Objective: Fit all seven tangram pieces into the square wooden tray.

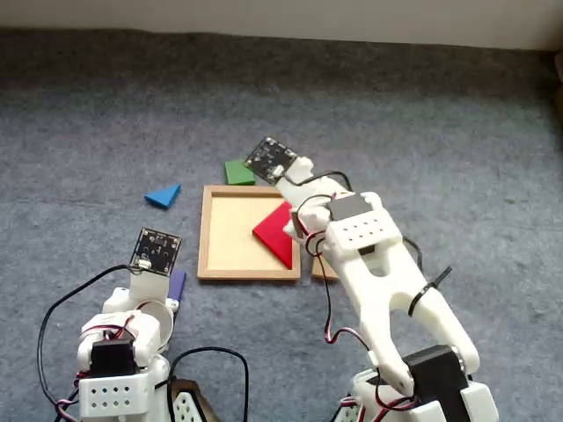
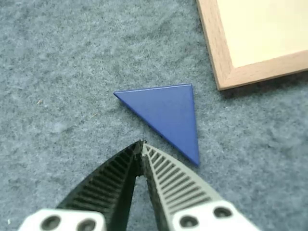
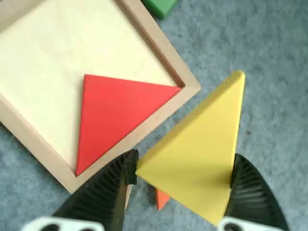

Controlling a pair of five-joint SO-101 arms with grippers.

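The square wooden tray lies mid-carpet with a red triangle flat inside against its right rim. My right gripper is shut on a yellow triangle, which is tilted just outside the tray's corner near the red triangle. My left gripper is shut with nothing in it, its tips at the edge of a dark blue triangle lying flat on the carpet near the tray's corner.
A green piece lies behind the tray and a light blue triangle to its left. An orange piece sits by the tray's right side under the right arm. Grey carpet runs all around.
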